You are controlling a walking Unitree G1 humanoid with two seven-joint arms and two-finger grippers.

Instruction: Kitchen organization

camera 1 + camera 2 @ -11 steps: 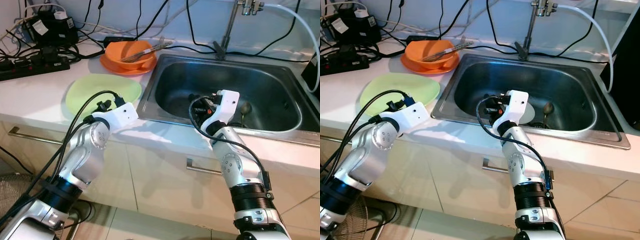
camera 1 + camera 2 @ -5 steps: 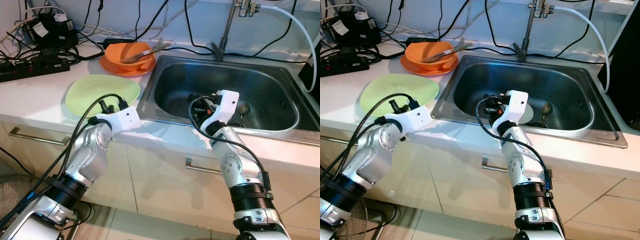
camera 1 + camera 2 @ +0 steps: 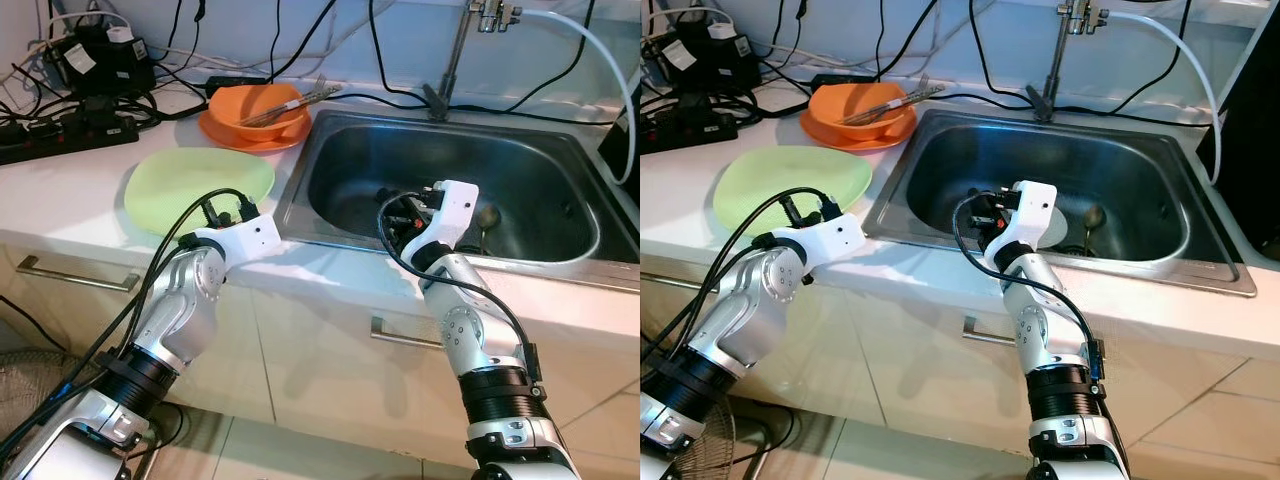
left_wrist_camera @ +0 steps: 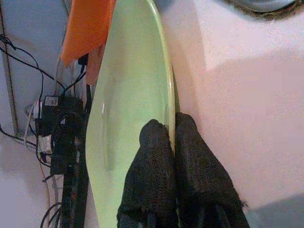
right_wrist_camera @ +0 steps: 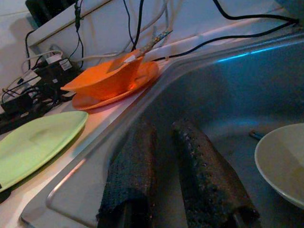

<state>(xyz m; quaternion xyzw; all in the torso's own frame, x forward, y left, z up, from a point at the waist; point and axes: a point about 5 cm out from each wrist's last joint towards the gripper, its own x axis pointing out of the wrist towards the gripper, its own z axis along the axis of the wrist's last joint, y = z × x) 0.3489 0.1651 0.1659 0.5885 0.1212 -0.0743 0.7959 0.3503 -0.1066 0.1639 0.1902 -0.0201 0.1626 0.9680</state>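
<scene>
While the left claw (image 4: 172, 142) pinches the near rim of the green plate (image 3: 196, 186), its two black fingers (image 4: 152, 161) are clenched on the edge, one above & one below. The plate lies on the white surface (image 3: 70, 190), just left of the steel sink (image 3: 455, 180), w/ an orange bowl (image 3: 258, 104) on an orange plate (image 3: 855, 136) behind it; utensils rest in the bowl. The right claw (image 5: 164, 166) is held level above the sink, fingers slightly apart, grasping nothing. Near it in the basin sit a white dish (image 5: 282, 161) & a spoon (image 3: 487, 218). Black cables and a power strip (image 3: 65, 135) clutter the back of the surface; a tap (image 3: 455, 50) w/ a white hose stands behind the sink.
</scene>
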